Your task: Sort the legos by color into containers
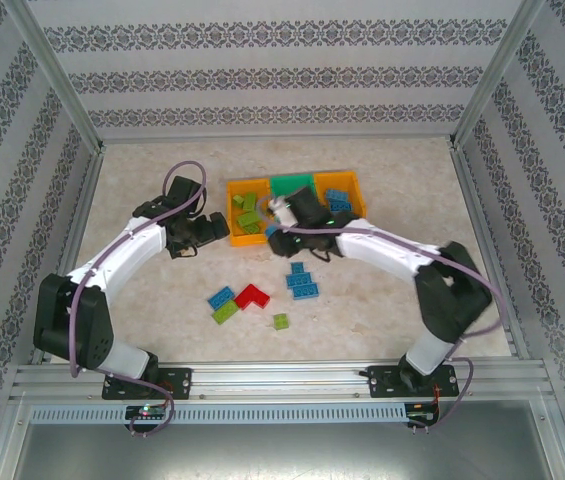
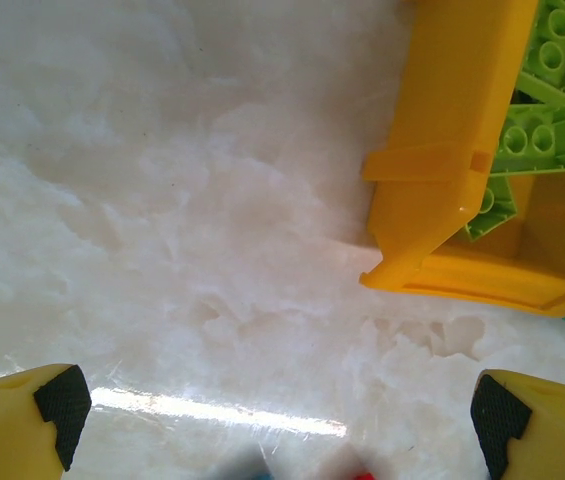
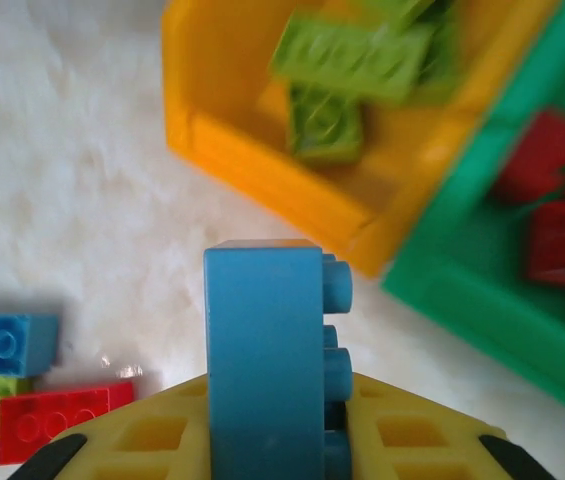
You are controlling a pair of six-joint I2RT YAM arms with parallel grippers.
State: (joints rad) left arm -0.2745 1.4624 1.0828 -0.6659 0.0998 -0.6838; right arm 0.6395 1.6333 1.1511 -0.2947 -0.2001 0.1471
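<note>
– Right end effector [image 3: 272, 440], what state was it in?
– It was grasping a blue lego [image 3: 262, 360]. The brick stood on edge between the fingers, its studs facing right in the wrist view. It hung over the surface [image 3: 82, 200] just in front of the containers, near where the left orange bin [image 3: 262, 170] met the green bin [image 3: 462, 290].
– And the left end effector [image 2: 277, 420]?
– Released, with the jaws wide apart and nothing between them. It sat low over bare surface, just beside the left orange bin's outer corner.
– Where were the other legos?
– Lime green ones [image 3: 347, 60] lay in the left orange bin, red ones [image 3: 562, 210] in the green bin, and blue ones [image 1: 338, 198] in the right orange bin [image 1: 360, 190]. Loose on the surface nearer the arm bases were a cluster of blue bricks [image 1: 301, 282] and a red brick [image 1: 252, 296]. The red brick lay close to a blue brick [image 1: 221, 297] and a lime brick [image 1: 226, 313]. A single lime piece [image 1: 281, 321] lay apart from them.
</note>
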